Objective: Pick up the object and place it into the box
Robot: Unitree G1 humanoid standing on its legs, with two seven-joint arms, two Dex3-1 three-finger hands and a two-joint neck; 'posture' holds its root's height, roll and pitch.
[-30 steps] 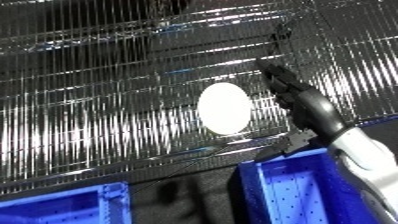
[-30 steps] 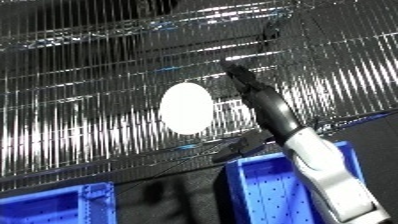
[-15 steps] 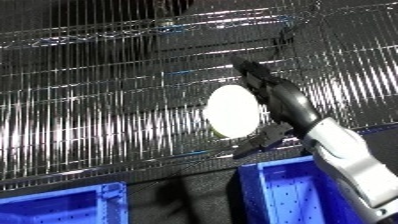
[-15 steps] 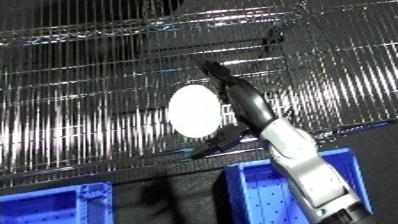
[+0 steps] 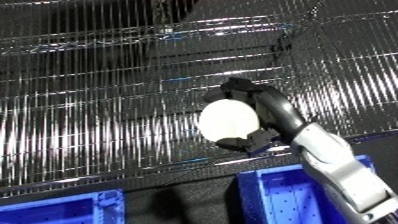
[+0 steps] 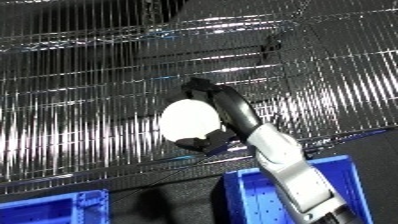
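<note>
Right black hand [image 5: 266, 112] curled around smooth white egg-shaped object [image 5: 228, 120], fingers over top, thumb under lower edge. Object resting on shiny wire-mesh shelf [image 5: 98, 115], by near edge. Blue plastic bin [image 6: 284, 195] directly below forearm. Left hand out of view.
</note>
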